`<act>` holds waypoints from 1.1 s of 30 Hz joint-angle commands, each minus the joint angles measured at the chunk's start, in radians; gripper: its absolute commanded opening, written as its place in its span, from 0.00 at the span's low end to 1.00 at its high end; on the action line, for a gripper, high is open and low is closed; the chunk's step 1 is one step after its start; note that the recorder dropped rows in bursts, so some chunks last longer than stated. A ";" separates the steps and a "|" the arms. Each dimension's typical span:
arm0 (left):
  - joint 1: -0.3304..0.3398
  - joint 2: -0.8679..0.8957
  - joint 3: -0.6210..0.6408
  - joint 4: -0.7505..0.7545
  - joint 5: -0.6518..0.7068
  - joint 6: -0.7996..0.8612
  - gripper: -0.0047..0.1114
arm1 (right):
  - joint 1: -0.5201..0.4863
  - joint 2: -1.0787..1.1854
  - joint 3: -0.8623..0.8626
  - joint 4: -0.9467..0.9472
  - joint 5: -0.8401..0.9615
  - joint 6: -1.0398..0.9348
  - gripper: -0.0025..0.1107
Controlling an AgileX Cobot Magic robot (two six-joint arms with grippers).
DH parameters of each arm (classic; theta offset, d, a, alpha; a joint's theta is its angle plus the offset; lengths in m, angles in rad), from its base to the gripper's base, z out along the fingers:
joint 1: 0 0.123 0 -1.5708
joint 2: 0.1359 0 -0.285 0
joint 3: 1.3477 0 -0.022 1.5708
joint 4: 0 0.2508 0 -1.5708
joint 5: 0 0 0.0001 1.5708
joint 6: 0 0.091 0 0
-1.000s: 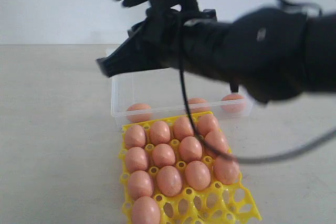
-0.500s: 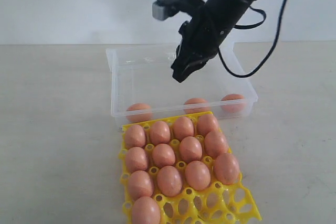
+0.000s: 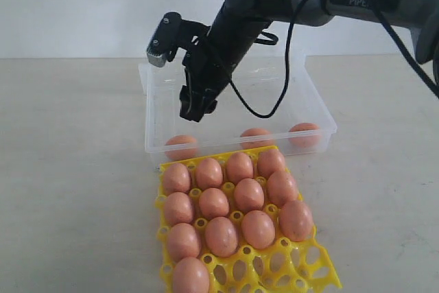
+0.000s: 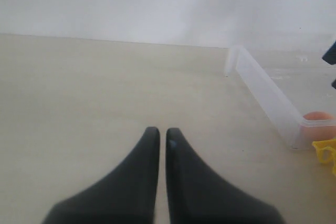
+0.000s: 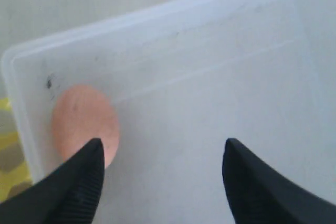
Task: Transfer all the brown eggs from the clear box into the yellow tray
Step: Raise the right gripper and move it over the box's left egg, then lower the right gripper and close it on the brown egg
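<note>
The clear box [image 3: 312, 104] holds three brown eggs [image 3: 256, 135] along its near wall, just behind the yellow tray [image 3: 302, 269], which is mostly filled with a few near cups bare. The right gripper [image 3: 195, 108] hangs in the box above the leftmost egg [image 3: 182, 146], jaws wide and empty. It should centre that egg between its fingers, descend straight and close gently. The left gripper [image 4: 158, 140] sits closed over the table [image 4: 79, 103]. Half a second ago the right gripper hung higher, nearer the box's middle; the eggs have not moved.

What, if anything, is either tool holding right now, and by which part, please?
Nothing. The right tool hangs open and empty above the clear box; the left tool is shut on nothing.
</note>
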 commanded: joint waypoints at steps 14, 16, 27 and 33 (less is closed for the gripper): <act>-0.004 -0.002 0.004 0.004 -0.011 0.002 0.08 | 0.064 0.097 -0.007 -0.001 -0.035 0.060 0.53; -0.004 -0.002 0.004 0.004 -0.011 0.002 0.08 | 0.064 0.097 -0.007 -0.001 -0.007 0.060 0.53; -0.004 -0.002 0.004 0.004 -0.011 0.002 0.08 | 0.064 0.072 -0.007 0.001 -0.127 0.222 0.53; -0.004 -0.002 0.004 0.004 -0.011 0.002 0.08 | 0.064 0.015 -0.007 -0.004 -0.116 0.773 0.53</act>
